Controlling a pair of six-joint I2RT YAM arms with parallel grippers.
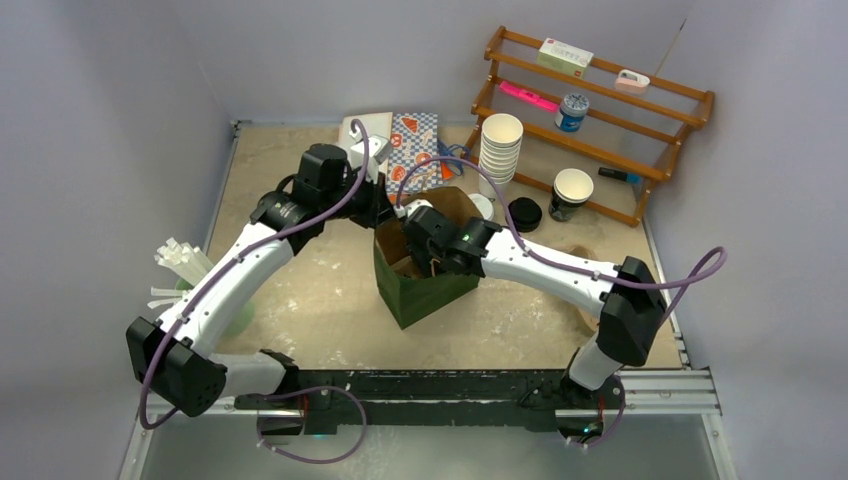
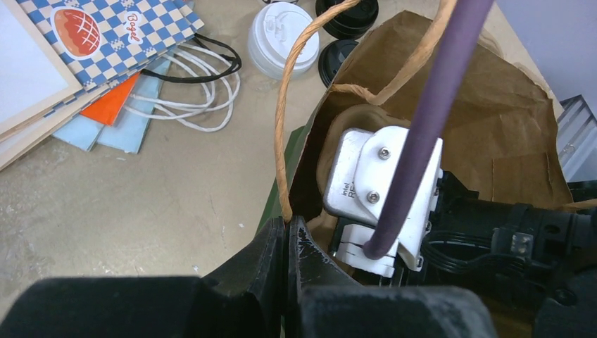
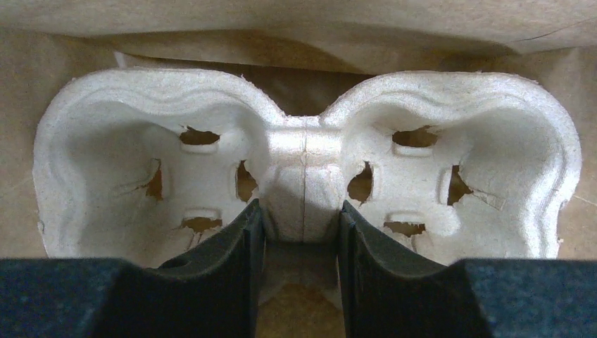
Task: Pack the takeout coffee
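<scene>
2 grippers work at the paper bag (image 1: 425,295): your left gripper (image 2: 286,229) pinches its handle, fingers closed; your right gripper (image 3: 299,225) clamps the cup carrier (image 3: 303,169) by its middle, inside the bag. The cups stand on the table in front of the wooden rack (image 1: 680,88), so I judge the packing itself is not yet done.

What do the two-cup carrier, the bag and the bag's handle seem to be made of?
The cup carrier is probably moulded paper pulp: matte off-white, fibrous, with ragged edges at its holes. The paper bag looks like kraft paper, brown and creased inside, dark green outside. Its handle seems to be twisted paper cord, tan.
</scene>
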